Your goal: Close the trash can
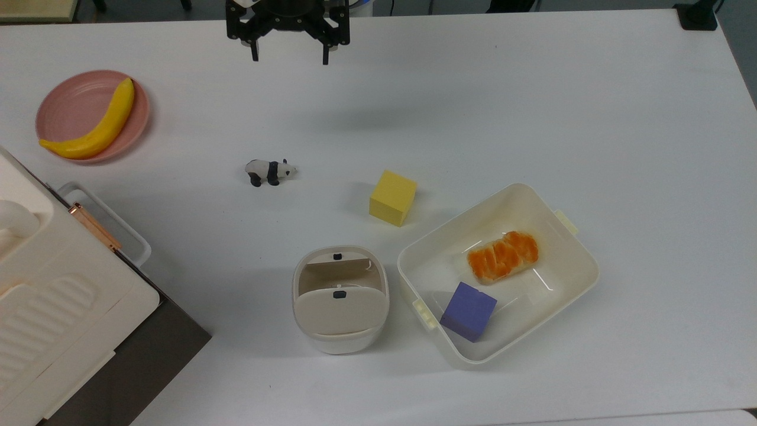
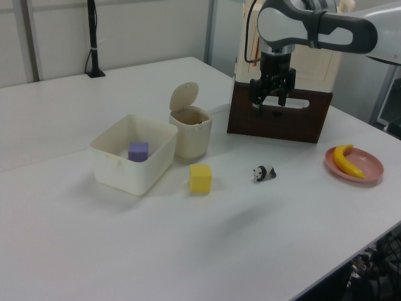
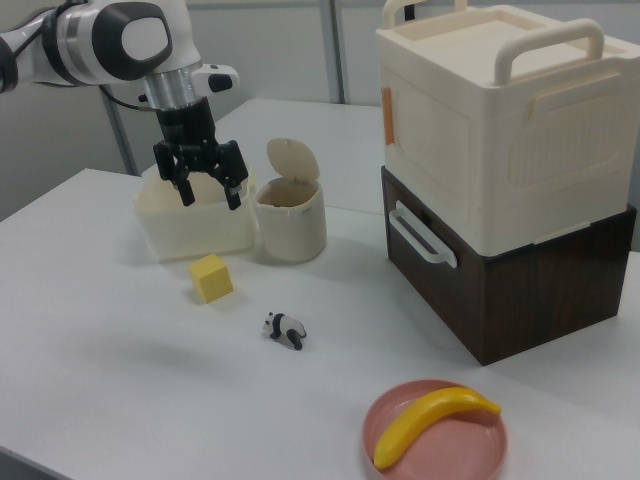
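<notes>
Bench (image 1: 532, 106) white, seen in the top view from left to right. Ribbed white appliance (image 1: 41, 313) on a dark wooden base at the top view's lower left corner. Pink plate (image 1: 71, 103) at the far left, with a yellow banana (image 1: 97, 127) lying across it. Panda figurine (image 1: 269, 171) standing alone right of the plate, well apart from everything else. Gripper (image 1: 289, 58) black, hanging above the bench at the top edge of the top view, fingers (image 1: 255, 52) spread wide with nothing between them; in the right view (image 3: 207, 195) held high in front of the tub and the trash can, touching neither. Trash can (image 1: 340, 299) cream-white, near the lower middle of the top view, just left of the tub and well apart from the gripper; beige lid (image 1: 340, 310) with a small black button raised upright, mouth open, as also seen in the left view (image 2: 190, 132) and the right view (image 3: 290, 215). Yellow cube (image 1: 392, 197) on the bench between the panda and the tub. White rectangular tub (image 1: 582, 254) at the right, holding an orange-topped bread piece (image 1: 502, 255) and a purple cube (image 1: 468, 311).
</notes>
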Controlling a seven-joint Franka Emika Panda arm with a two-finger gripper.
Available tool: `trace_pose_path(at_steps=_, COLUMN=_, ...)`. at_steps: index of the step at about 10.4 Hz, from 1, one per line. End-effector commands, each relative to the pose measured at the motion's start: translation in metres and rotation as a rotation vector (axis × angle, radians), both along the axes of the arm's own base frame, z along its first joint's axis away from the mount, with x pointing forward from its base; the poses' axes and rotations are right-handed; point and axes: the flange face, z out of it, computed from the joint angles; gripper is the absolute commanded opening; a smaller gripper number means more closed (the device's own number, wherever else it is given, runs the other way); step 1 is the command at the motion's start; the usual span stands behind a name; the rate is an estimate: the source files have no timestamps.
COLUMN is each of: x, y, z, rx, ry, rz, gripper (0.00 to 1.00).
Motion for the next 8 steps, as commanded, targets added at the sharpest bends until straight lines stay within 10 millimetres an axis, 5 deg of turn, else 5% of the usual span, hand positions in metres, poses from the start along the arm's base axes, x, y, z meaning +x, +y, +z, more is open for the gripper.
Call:
trace_pose_path(at_steps=1, x=-0.0008, y=0.0056, z=0.0037, rx=0.011, ry=0.013, rz=0.016, gripper=1.0)
trace_pose_path(at_steps=4, x=0.0014, y=0.0098, z=-0.0016, rx=0.007, ry=0.021, rz=0.018, gripper=1.0)
trace_pose_path(at_steps=6, x=0.0008, y=0.0117, z=-0.0009, rx=0.018, ry=0.023, rz=0.025, gripper=0.57)
trace_pose_path(at_steps=8, x=0.0004, y=0.0148, z=-0.0001, rx=0.023, ry=0.021, rz=0.029, gripper=0.25)
